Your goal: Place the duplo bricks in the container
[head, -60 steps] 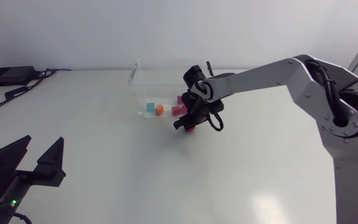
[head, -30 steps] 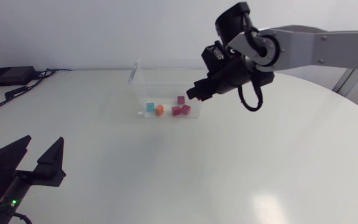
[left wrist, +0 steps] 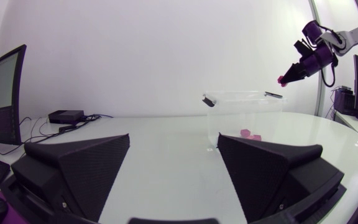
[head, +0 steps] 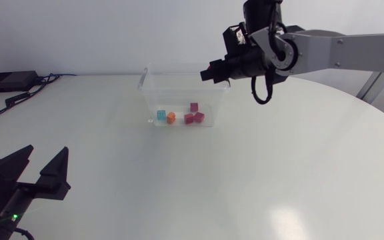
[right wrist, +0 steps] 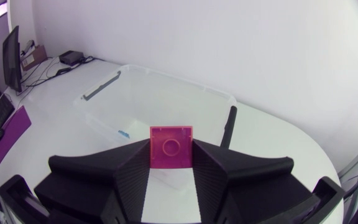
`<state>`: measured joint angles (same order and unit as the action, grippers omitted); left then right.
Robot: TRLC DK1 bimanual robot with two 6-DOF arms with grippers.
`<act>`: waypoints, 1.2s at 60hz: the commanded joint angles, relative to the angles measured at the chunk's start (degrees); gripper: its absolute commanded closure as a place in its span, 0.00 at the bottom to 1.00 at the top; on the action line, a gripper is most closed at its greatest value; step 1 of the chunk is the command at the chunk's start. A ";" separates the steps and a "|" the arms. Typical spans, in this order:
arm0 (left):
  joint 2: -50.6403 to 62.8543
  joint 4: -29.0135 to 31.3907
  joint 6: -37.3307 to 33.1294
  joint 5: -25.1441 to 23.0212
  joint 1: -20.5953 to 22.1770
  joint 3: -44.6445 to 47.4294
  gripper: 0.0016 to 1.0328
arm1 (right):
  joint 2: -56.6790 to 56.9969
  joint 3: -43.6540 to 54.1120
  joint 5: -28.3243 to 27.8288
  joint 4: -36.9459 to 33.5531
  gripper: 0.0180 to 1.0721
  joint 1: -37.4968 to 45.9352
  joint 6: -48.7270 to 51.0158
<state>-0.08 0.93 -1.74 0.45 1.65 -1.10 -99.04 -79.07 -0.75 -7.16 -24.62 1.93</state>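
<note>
So, the right gripper (head: pixel 209 73) was seen held up in the air over the far right corner of the clear plastic container (head: pixel 147 99), well above its rim going by the left wrist view. Its jaws were clamped on a square magenta duplo brick (right wrist: pixel 171 147), gripped from both sides, with one round stud facing the wrist camera. In the head view that brick was pretty much swallowed by the black fingers and couldn't really be made out. Down on the container floor, a teal brick (head: pixel 161 115), an orange brick (head: pixel 171 118) and three more magenta bricks (head: pixel 190 119) were spotted, most of them near the front wall and one magenta a bit further back. From the left wrist view only a couple of the magenta ones were made out through the wall; the rest was too faint to tell. In the right wrist view only the container's near part was blocked by the gripper and the held brick, so the rim and a dark clip (right wrist: pixel 229 127) at each end were seen. The left gripper (head: pixel 37 168) was parked well above the white table (head: pixel 259 180) at the near left, well apart from the container, with its jaws spread wide. Its arm was cut off by the frame edge. A small black box (head: pixel 9 81) with cables was noted at the table's far left edge.
</note>
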 commanded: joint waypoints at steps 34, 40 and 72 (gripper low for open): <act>-0.71 -0.49 -0.81 0.08 0.28 1.02 0.04 | -2.82 -8.82 8.66 -6.38 0.04 1.33 -3.69; -0.63 -0.49 -0.81 0.08 0.28 1.02 0.04 | 1.49 -8.65 8.84 -9.37 0.04 3.35 -3.78; -0.71 -0.49 -0.81 0.08 0.37 1.02 0.04 | 31.11 14.03 10.86 -7.87 0.04 12.05 -2.02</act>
<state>-0.08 0.93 -1.74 0.45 1.65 -1.10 -71.37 -70.19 9.74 -16.23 -12.91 -0.19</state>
